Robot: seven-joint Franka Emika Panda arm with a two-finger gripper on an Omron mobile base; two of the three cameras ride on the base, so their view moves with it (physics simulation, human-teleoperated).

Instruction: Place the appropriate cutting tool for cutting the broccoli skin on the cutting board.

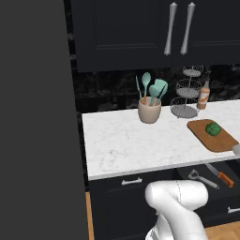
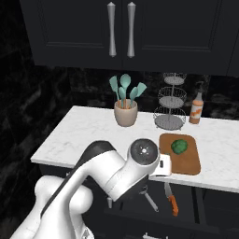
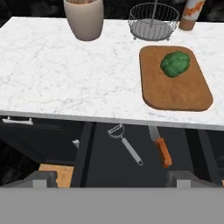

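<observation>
The cutting tool [image 3: 159,148], a small knife with an orange handle and a slim grey blade, lies in the open drawer [image 3: 103,162] below the counter edge; it also shows as the knife [image 1: 220,175] and knife [image 2: 170,198] in the base views. On the counter lies the brown cutting board [image 3: 175,94], with the dark-green broccoli [image 3: 175,63] on its far half. My gripper [image 3: 113,181] hangs open above the drawer, in front of the counter, its fingertips [image 3: 43,179] wide apart and empty. Both base views also show the board [image 1: 221,143] [image 2: 189,163] and the broccoli [image 1: 213,129] [image 2: 179,146].
An all-metal peeler [image 3: 127,146] lies left of the knife in the drawer. At the back of the marble counter [image 3: 65,74] stand a utensil crock [image 3: 84,19], a tiered wire rack [image 3: 152,22] and a sauce bottle [image 3: 192,11]. A tall dark panel [image 1: 37,117] bounds the left side.
</observation>
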